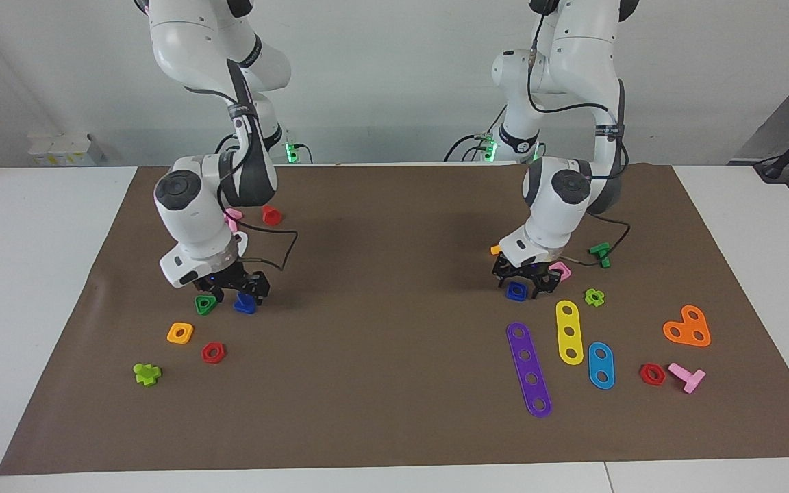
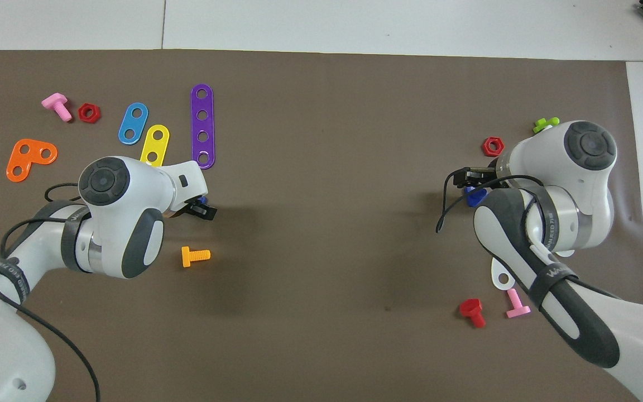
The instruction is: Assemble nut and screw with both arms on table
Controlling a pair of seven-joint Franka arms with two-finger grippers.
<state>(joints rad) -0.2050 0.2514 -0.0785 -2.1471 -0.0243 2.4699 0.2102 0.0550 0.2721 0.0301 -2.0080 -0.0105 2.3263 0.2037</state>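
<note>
Grippers low over nut and screw, one part per arm

Clock bearings are read as the robots see the table, twelve o'clock pointing straight away from them.

The nut (image 1: 516, 292) lies flat on the brown mat of the table (image 1: 394, 383) toward the left arm's end. The left gripper (image 1: 520, 279) is down right over it, the nut showing just at its twelve o'clock edge. Those jaws are still apart, not yet pinching the nut. A pink square nut (image 1: 561, 271) sits just beside it at about eight o'clock, close enough that a sloppy closure might catch it.

The screw (image 1: 244, 305) lies toward the right arm's end, at three o'clock from the nut and well apart from it. The right gripper (image 1: 235, 286) hangs low over it, the screw peeking out at roughly eleven o'clock. These jaws are wide apart too. A green triangular nut (image 1: 205, 304) lies just beside the screw at three o'clock.

Each arm is plainly nearer its own part, so neither needs to reach across. The shaft is too hidden to tell which way it points, and I judge that matters most: once both parts are lifted, shaft and centre hole must line up somewhere between the two arms
</note>
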